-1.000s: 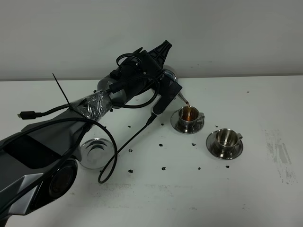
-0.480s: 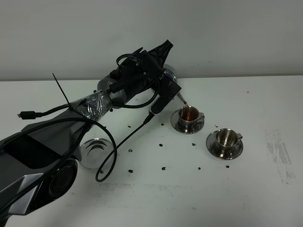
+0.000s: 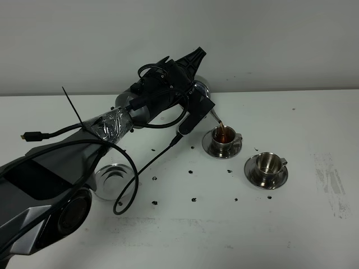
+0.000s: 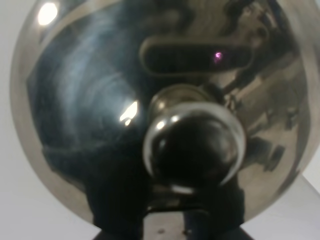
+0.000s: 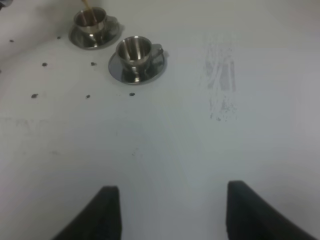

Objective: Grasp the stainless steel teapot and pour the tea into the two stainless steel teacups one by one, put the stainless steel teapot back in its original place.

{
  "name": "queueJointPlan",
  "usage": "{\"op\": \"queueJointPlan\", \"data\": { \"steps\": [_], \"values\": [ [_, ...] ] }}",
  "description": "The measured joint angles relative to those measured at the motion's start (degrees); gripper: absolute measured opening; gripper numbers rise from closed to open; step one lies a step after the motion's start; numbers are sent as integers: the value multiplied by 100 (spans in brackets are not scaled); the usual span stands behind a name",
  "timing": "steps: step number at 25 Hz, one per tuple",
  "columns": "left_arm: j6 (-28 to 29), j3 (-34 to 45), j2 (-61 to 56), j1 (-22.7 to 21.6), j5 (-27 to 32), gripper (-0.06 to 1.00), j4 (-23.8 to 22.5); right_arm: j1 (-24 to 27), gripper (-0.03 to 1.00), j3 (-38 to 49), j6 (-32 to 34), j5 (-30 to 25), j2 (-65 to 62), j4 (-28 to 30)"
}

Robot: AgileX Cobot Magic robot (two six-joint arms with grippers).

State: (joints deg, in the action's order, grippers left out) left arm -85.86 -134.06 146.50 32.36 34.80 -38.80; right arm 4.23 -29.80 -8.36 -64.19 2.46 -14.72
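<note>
Our left pincer (image 3: 189, 68) clamps the shiny conical steel teapot (image 3: 202, 88), tipped forward; its thin spout (image 3: 217, 116) points down beyond the pincer into the farther small steel cup (image 3: 224, 135).

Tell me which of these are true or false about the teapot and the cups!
1. Tea is pouring into the back cup. True.
2. The front cup is full of tea. False: its inside looks bare and shiny.
3. The teapot sits on its coaster. False: the left gripper holds it tipped above the back cup, and the coaster has nothing on it.
4. The right gripper is open and holds nothing. True.
5. Both cups stand straight on the table. False: each stands on a saucer.
</note>
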Motion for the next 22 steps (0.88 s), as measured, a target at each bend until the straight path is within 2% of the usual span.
{"op": "queueJointPlan", "data": {
  "steps": [22],
  "values": [
    [-109,0,0,0,-112,17,-17,0,47,0,0,0,0,0]
  ]
}}
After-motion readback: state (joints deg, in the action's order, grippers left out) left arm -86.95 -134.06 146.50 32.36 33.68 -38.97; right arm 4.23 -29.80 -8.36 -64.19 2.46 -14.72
